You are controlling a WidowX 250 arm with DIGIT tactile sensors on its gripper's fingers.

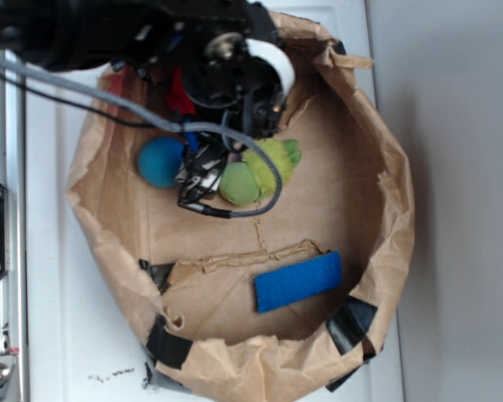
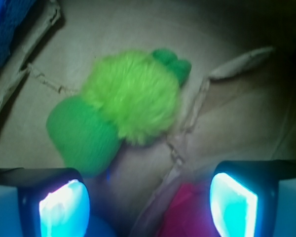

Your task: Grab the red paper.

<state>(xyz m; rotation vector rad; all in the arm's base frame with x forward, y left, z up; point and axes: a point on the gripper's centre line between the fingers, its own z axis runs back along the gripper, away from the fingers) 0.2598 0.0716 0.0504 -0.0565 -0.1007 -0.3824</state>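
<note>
A: What holds the loose objects?
B: A brown paper bag (image 1: 377,251) with rolled-down walls and black tape (image 1: 168,343) at its rim, lying on a white surface (image 1: 59,318).

A: And inside?
B: A blue ball (image 1: 158,162), a green plush (image 2: 130,96) near it, and a blue sponge (image 1: 298,280) lying well apart on the bag floor.

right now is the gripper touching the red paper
Apart. In the wrist view the red paper sits low between the open gripper pads, brown paper showing either side of it. The exterior view hides it mostly behind the arm.
</note>
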